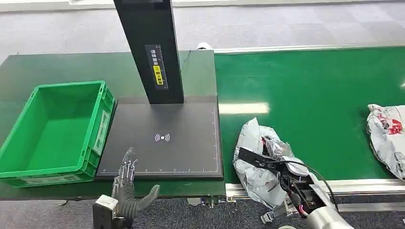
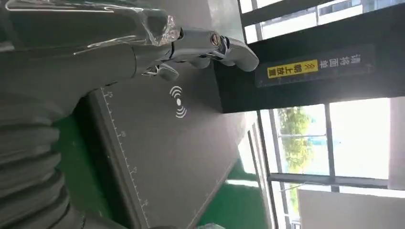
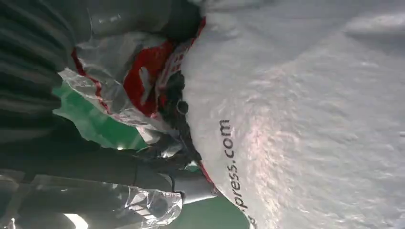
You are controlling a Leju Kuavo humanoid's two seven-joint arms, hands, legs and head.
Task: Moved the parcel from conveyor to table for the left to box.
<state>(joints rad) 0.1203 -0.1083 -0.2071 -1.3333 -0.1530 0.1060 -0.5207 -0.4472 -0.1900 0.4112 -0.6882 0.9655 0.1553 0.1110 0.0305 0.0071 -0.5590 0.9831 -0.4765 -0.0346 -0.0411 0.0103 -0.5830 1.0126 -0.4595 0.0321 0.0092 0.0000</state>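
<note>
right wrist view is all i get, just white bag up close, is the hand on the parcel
Observer: Yes, the right hand grips the grey parcel at the conveyor's near edge.
Operator: left hand busy
Observer: No, the left hand is open, at the near edge of the black scanner pad.
Operator: box ready
Observer: A green crate sits empty left of the pad.

The crate sits on the table left of the scanner pad, whose post rises at its rear; right of it runs the conveyor, carrying a parcel near the pad and another parcel far right.
</note>
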